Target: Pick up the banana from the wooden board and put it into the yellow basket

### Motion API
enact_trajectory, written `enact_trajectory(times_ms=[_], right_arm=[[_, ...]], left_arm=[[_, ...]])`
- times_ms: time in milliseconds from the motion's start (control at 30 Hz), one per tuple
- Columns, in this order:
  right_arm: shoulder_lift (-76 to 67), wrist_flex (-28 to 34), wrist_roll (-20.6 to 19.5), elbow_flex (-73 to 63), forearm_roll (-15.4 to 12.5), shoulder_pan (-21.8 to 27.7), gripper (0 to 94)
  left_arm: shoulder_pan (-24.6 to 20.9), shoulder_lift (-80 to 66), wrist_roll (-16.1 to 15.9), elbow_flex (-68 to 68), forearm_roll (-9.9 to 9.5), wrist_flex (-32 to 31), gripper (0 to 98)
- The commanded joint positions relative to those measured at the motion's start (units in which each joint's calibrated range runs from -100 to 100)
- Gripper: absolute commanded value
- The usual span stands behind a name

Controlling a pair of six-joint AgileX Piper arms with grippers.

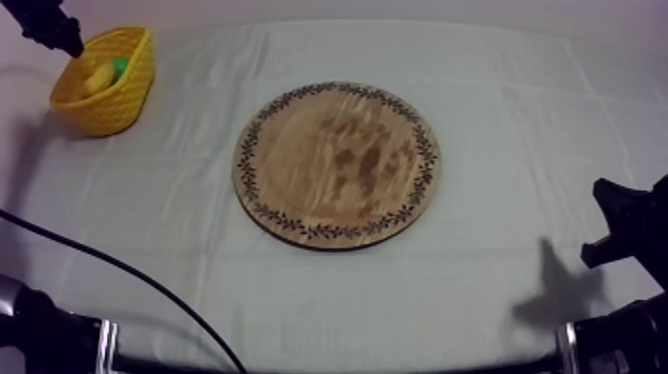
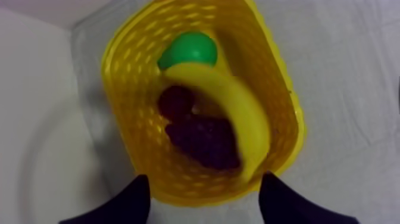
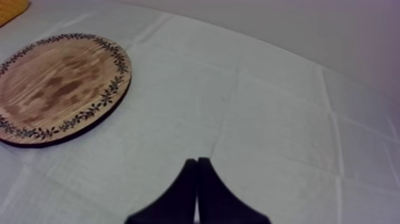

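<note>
Left wrist view: banana point(image 2: 241, 116) in basket point(image 2: 126, 89) beneath left tool point(image 2: 205, 176).

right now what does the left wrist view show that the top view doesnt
Left wrist view's own: dark grapes lying in the yellow basket beside the banana, and the left hand with its fingers apart, holding nothing. Top view's own: the wooden board, bare, mid-table, and the right hand low at the right side. Shared: the basket with the banana and a green pear inside, and the left hand over it.
</note>
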Motion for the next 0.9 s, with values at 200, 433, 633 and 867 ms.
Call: enact_trajectory(times_ms=[200,433,633,867], right_arm=[[0.03,-0.02,-0.04,-0.03,0.00,0.00,0.2],[0.03,-0.02,-0.04,-0.03,0.00,0.00,0.2],[0.03,-0.02,-0.04,-0.03,0.00,0.00,0.2],[0.03,-0.02,-0.04,-0.03,0.00,0.00,0.2]], left_arm=[[-0.10,-11.64,1.36,3.49,0.56,0.35,68.7],[0.43,-26.80,2.34,4.21,1.69,3.14,45.2],[3.24,-38.81,4.39,5.40,1.91,3.25,17.6],[8.09,-52.40,8.51,12.92,2.16,-3.13,3.7]])
